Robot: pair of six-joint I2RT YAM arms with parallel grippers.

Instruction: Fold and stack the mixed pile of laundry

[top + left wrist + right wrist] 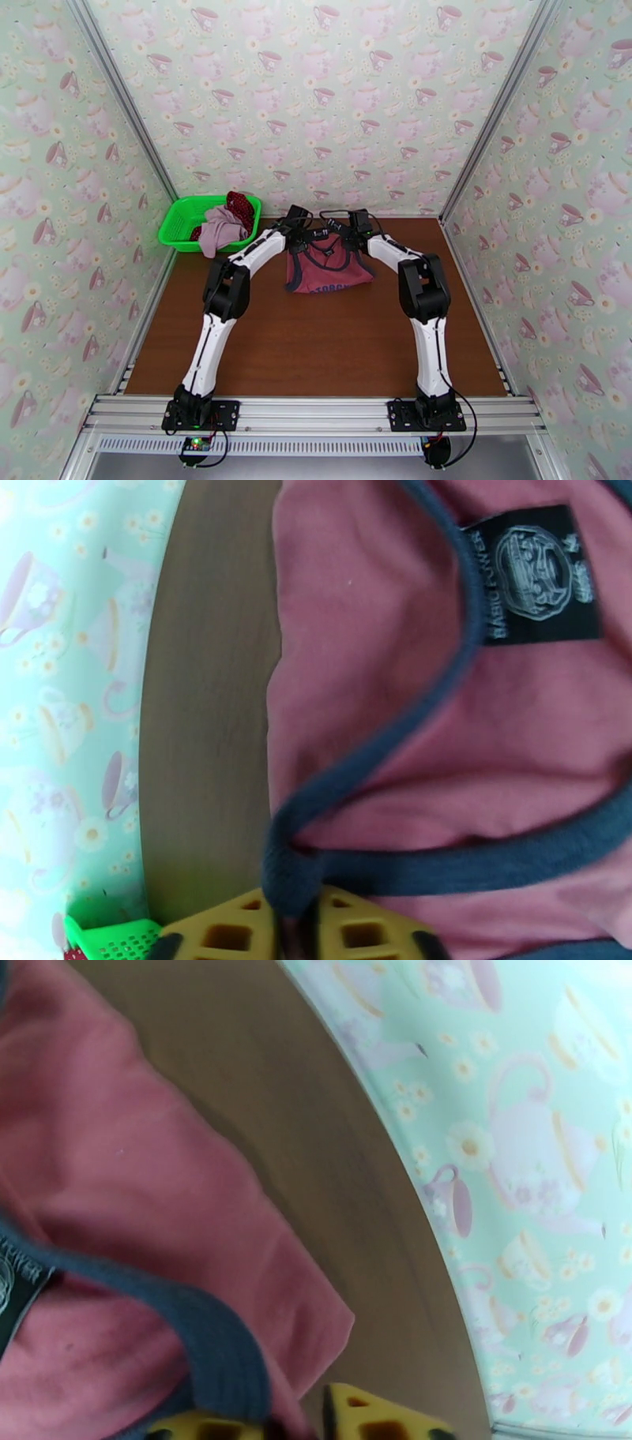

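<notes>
The dusty-red tank top (328,271) lies flat on the brown table, chest text toward the near side, its dark-trimmed neck end at the far side. My left gripper (303,225) and right gripper (353,226) are both down at that far end. In the left wrist view the dark strap (371,772) runs in between the yellow fingers (229,931) of my left gripper (296,924), which stand slightly apart. My right gripper (296,1424) also stands slightly open over trim and red cloth (158,1197). The pale mauve-pink piece (220,230) and the dark-red dotted cloth (241,207) lie in the basket.
The bright green mesh basket (180,223) stands at the table's far left corner against the patterned wall (316,103). Bare brown table (316,347) stretches from the tank top to the near rail. A black neck label (541,575) shows inside the top.
</notes>
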